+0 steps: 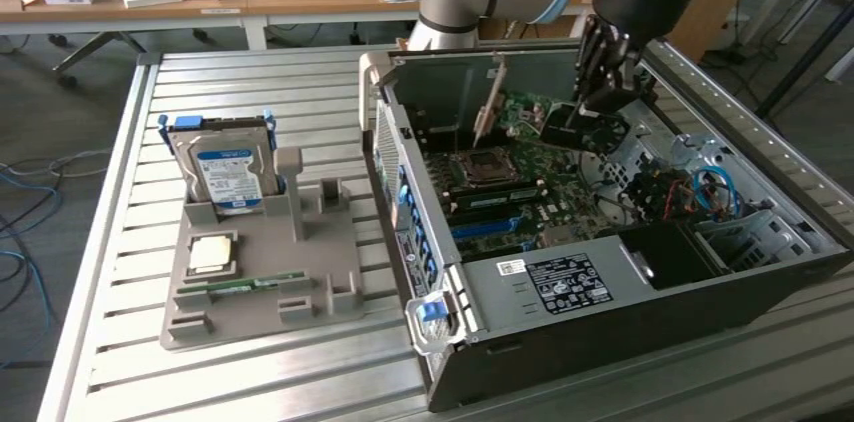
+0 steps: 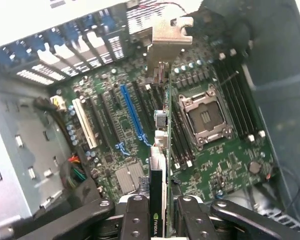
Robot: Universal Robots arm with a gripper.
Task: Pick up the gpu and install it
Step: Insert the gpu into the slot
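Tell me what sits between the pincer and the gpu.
Nothing. In the wrist view the pincer is shut directly on the gpu, its fingers on either side, with the card edge-on over the motherboard.

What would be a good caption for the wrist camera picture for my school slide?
The gripper, jaws shut on the gpu, holds it edge-on over the green motherboard.

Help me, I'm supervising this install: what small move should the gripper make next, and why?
Probably turn and shift left in the wrist view, to line the card up with the blue slot before lowering. The gripper is shut on the gpu, held upright, edge-on over the motherboard slots, its bracket toward the case wall. Its edge is not yet lined up with the slot.
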